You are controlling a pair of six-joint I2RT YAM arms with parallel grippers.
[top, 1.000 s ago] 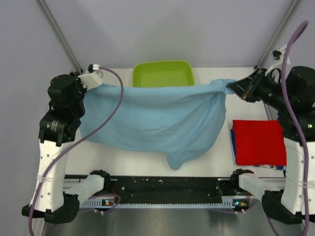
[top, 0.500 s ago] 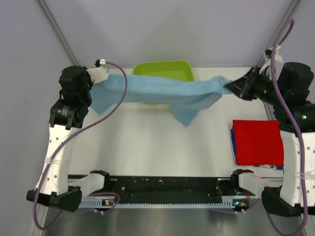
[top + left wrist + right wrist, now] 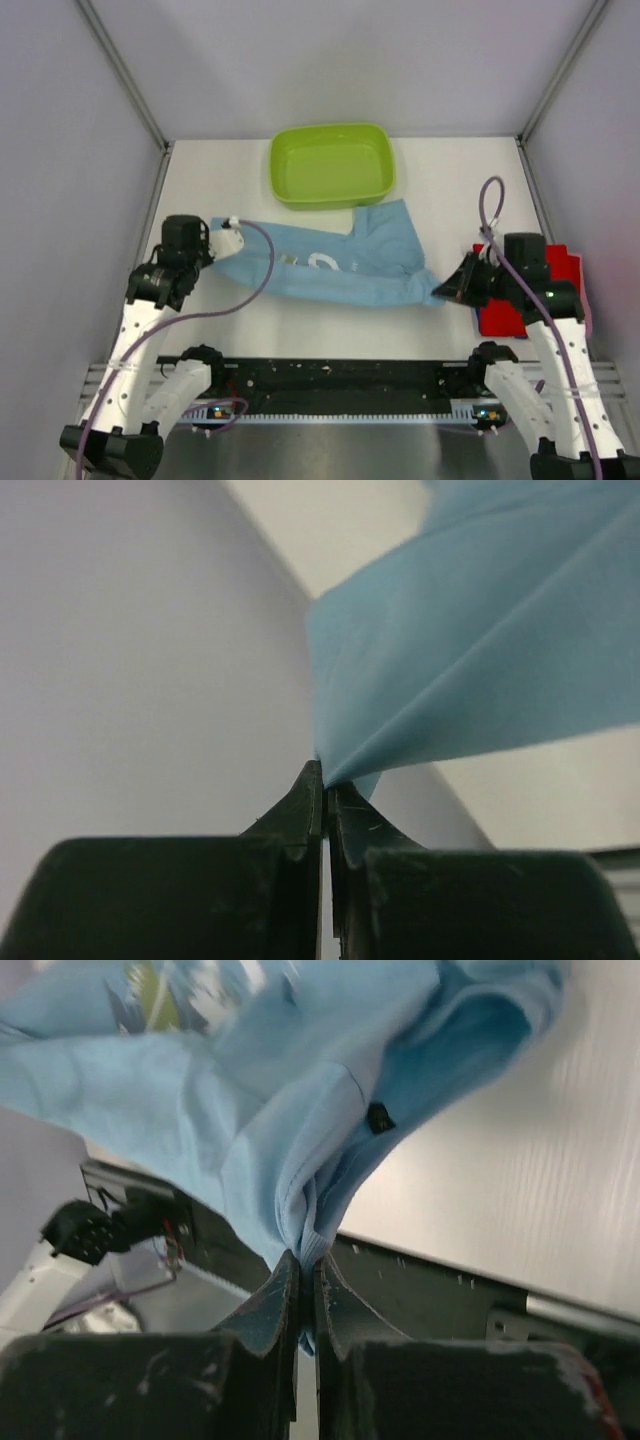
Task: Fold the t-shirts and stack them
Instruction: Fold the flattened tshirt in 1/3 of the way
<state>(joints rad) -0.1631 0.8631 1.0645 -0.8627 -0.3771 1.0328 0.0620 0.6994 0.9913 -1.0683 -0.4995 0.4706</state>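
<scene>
Brings the light blue t-shirt (image 3: 340, 268) down from far edge toward near edge; keeps left gripper (image 3: 322, 775), right gripper (image 3: 303, 1260) pinched on its ends; seems ready for folding.

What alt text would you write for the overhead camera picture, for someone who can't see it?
A light blue t-shirt lies stretched across a white table, pinched at one end by the left gripper and at the other by the right gripper. A lime-green basin sits behind it, and a folded red shirt lies at the right, partly hidden by the right arm.

Both end effectors (image 3: 324, 772) (image 3: 305, 1260) clamped tight
</scene>
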